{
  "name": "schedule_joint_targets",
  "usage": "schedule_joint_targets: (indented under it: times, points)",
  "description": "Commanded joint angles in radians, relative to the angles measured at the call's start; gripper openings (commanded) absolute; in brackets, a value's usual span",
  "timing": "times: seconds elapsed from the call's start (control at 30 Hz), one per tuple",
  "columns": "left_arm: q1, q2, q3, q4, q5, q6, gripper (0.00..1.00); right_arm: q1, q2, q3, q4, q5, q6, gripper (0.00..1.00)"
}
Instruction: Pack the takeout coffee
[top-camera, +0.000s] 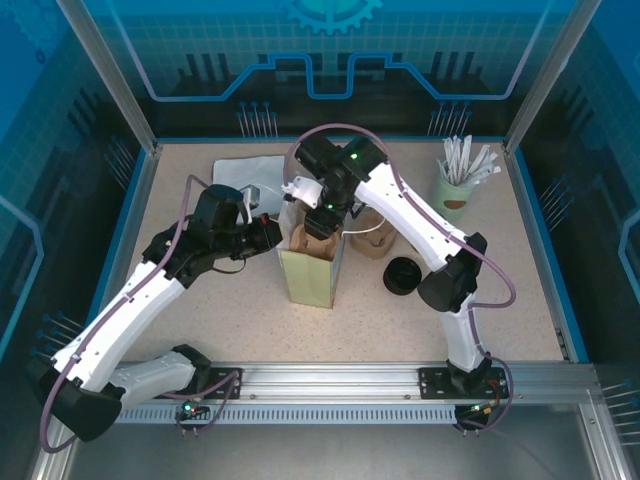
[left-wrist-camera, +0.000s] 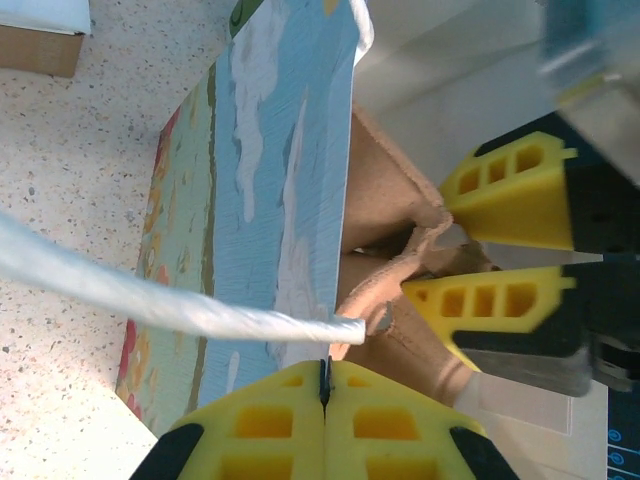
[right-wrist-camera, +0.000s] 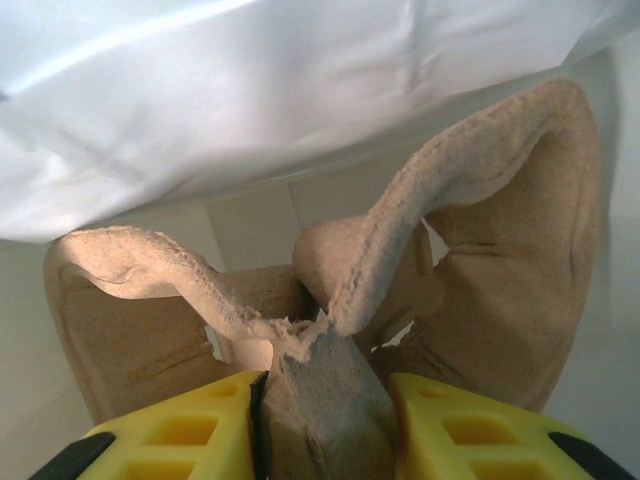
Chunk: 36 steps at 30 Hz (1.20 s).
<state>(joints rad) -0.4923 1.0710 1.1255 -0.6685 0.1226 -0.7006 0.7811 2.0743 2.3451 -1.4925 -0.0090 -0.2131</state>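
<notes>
One paper bag is standing upright in the middle of the speckled table; its printed wall is thin and flat, and it has a white cord handle. The left gripper is pressing its two yellow pads together on the upper edge of this bag. The right gripper is clamping the middle post of one brown pulp tray, rough and fibrous with curved walls, at the bag's mouth. One takeout coffee is standing on the table just right of the bag, showing its round black lid. One pale green cup is holding several white wrapped straws at the far right.
</notes>
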Motion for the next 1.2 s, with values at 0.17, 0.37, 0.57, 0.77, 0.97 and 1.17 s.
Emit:
schedule_joint_targets:
  times: [0.17,0.37,0.57,0.77,0.97,1.17]
  points:
    - [-0.020,-0.007,0.057,-0.007,0.013,0.016,0.04,0.021,0.018,-0.008,-0.057,0.090,-0.036,0.37]
    - [-0.034,-0.005,0.056,-0.009,-0.002,0.014,0.04,0.027,0.038,-0.035,-0.055,0.092,-0.042,0.38]
    - [-0.034,-0.017,0.029,-0.039,-0.076,-0.011,0.04,0.027,0.041,-0.043,-0.049,0.077,-0.044,0.37]
    - [-0.034,-0.033,0.020,-0.028,-0.097,-0.006,0.03,0.033,0.027,-0.096,-0.038,0.082,-0.061,0.37]
    - [-0.034,-0.013,0.027,-0.020,-0.074,-0.002,0.03,0.047,0.053,-0.122,-0.031,0.097,-0.070,0.37]
    - [-0.033,-0.021,0.026,-0.031,-0.106,-0.013,0.03,0.047,0.076,-0.159,-0.015,0.115,-0.081,0.38]
